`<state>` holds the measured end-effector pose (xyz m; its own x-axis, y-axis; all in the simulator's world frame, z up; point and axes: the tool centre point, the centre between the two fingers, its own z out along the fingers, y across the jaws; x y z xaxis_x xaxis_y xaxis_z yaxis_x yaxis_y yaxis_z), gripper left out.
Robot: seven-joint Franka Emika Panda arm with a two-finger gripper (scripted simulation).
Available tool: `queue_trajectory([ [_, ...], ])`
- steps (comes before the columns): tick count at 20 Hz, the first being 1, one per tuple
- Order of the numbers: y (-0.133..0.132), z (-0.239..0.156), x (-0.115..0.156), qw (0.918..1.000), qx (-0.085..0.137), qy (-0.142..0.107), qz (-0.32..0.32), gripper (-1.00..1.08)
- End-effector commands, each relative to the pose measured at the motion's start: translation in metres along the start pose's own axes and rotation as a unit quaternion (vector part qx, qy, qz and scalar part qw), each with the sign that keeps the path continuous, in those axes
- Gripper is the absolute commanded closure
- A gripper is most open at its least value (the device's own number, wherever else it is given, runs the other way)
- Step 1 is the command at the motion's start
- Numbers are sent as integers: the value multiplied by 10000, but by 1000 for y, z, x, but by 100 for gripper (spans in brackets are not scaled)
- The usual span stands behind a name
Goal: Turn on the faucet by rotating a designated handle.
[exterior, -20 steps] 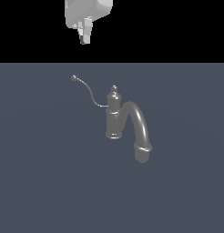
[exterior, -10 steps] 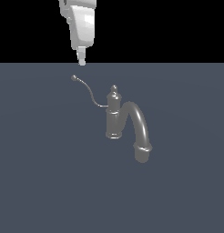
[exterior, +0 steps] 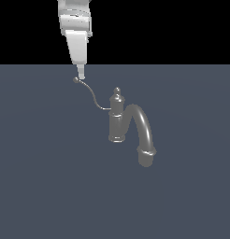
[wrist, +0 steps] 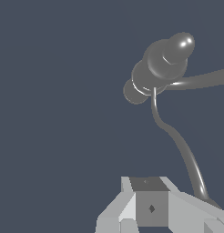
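Note:
The grey metallic faucet (exterior: 117,119) stands on the dark floor, with a ringed post, a finial and a thick arched spout (exterior: 144,130) that ends in a collar. The handle (exterior: 92,95) is a thin curved wire that runs from the post to a small knob (exterior: 76,80) on the exterior view's left. My gripper (exterior: 81,74) hangs tip-down, shut and empty, with its tip right beside the knob and just above it. In the wrist view the fingers (wrist: 150,207) are together, and the handle (wrist: 184,152) curves from the post (wrist: 159,63) to pass beside them.
A flat dark blue-grey floor (exterior: 51,186) surrounds the faucet. Nothing else stands on it.
My gripper has come down from the top of the exterior view to the handle's knob. The faucet and handle have not moved.

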<state>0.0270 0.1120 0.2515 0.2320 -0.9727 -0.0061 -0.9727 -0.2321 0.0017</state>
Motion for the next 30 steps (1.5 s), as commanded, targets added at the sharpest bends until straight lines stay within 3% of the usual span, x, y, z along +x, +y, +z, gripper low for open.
queue_trajectory([
  [1, -3, 5, -1, 9999, 7, 18, 105, 108],
  [10, -5, 9, -2, 9998, 7, 30, 172, 108],
  [30, 56, 9, -4, 9998, 7, 30, 172, 108],
])
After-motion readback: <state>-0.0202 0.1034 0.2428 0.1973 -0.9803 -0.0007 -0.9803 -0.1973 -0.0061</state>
